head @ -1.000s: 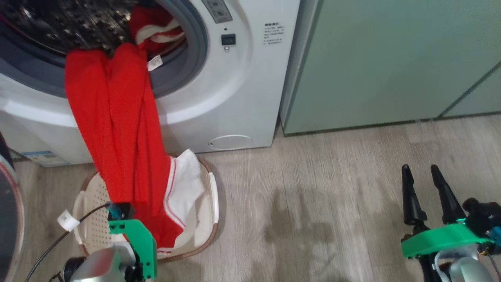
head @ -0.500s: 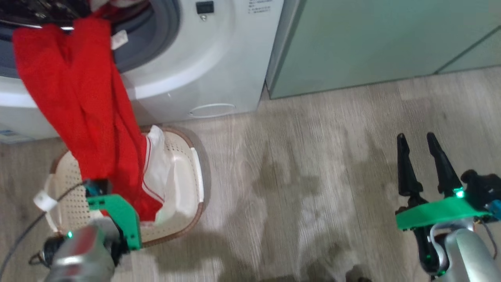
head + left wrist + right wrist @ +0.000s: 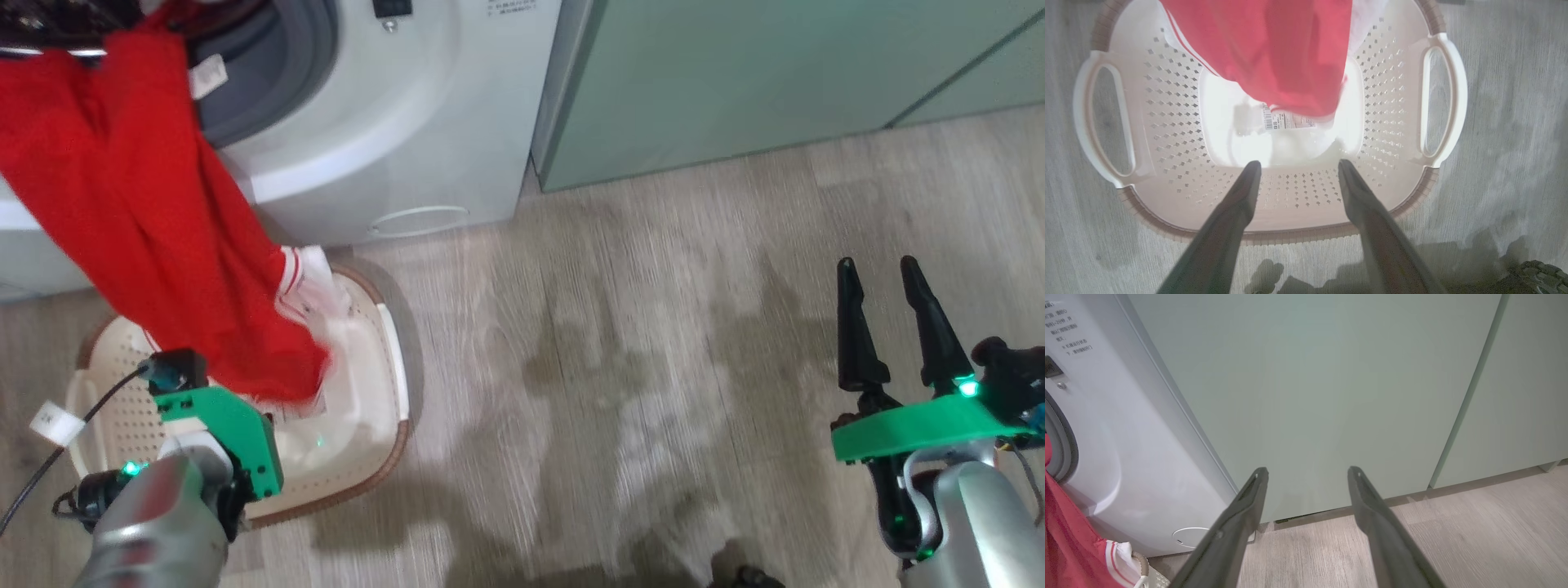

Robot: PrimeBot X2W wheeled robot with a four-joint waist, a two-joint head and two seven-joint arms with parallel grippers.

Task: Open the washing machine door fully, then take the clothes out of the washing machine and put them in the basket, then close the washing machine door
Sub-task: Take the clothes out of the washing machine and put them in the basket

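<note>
Head view: the washing machine [image 3: 392, 139] stands ahead of our left gripper [image 3: 1298, 163], its red jersey [image 3: 122, 212] hanging down into the basket [image 3: 1290, 236] beneath the wide-open, empty jaws. We judge the jersey light and limp, best pinched at a bunched fold; our right gripper [image 3: 877, 263] gapes empty too.

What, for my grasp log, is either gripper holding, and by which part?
Nothing. Left gripper open over the basket, clear of the clothes; right gripper open, empty.
</note>
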